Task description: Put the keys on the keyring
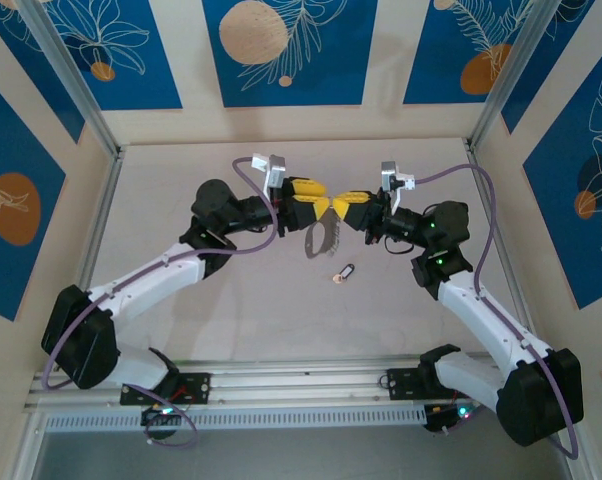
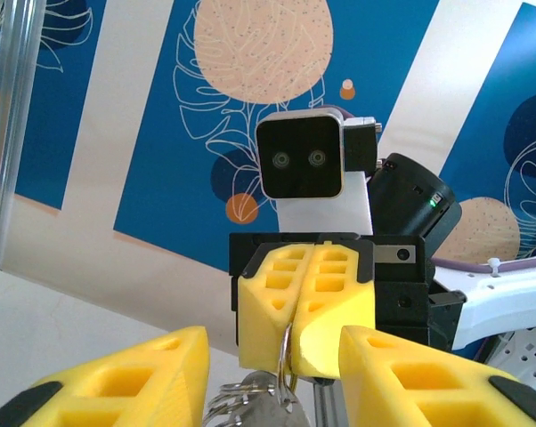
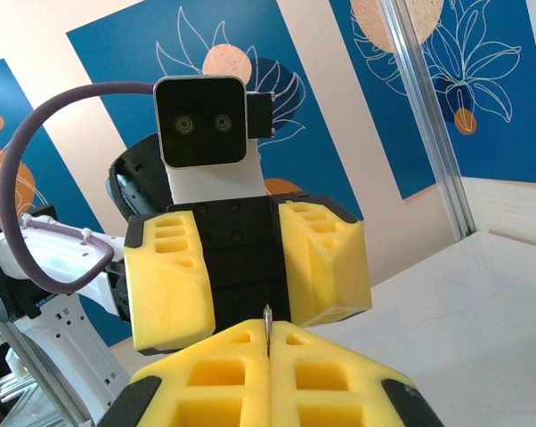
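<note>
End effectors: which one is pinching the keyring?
The right end effector: it is shut on the keyring, while the left end effector stands open.

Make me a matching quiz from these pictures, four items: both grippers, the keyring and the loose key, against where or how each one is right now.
Column one:
1. left gripper
2. right gripper
3. keyring
4. key

Column two:
A. lying on the table, near side of the grippers
B. shut on a thin metal loop
C. standing open
D. hanging in the air below the two grippers

Pairs: 1-C, 2-B, 3-D, 4-A
</note>
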Tool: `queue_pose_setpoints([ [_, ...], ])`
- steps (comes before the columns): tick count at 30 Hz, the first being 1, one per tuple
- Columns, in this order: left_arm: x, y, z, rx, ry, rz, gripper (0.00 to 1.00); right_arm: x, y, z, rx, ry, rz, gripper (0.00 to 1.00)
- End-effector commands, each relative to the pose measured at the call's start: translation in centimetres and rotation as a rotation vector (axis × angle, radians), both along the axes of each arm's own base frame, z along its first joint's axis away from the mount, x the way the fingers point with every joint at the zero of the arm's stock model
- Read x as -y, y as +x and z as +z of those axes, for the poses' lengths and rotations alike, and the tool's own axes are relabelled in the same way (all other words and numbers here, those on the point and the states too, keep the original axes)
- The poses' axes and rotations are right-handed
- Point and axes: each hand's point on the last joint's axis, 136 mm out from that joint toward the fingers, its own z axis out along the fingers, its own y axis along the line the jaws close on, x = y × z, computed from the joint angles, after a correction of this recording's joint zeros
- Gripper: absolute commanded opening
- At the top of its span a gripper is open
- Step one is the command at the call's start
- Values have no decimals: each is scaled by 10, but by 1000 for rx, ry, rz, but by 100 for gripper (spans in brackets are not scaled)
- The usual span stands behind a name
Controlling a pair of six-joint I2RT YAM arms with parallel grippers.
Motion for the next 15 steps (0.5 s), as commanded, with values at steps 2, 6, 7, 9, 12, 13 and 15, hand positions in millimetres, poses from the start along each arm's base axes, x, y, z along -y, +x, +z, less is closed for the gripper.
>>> queue_pose_setpoints([
  [2,-1,-6,6,29,-24,-40,40,2,-1,8,27,24,-22,0],
  [6,0,-8,6,28,-27,-59,26,2,0,8,27,26,-26,0],
  [7,0,-9,6,29,-28,-65,24,2,0,8,27,25,-26,0],
  [9,1,-11,6,31,-31,-77,24,2,1,8,24,25,-26,0],
  [12,2,-12,5,26,-31,-87,25,2,1,8,22,26,-29,0],
  [13,2,-13,4,26,-30,-91,25,2,1,7,21,25,-29,0],
  [15,3,-13,3,25,-27,-95,25,2,1,7,19,26,-28,0],
])
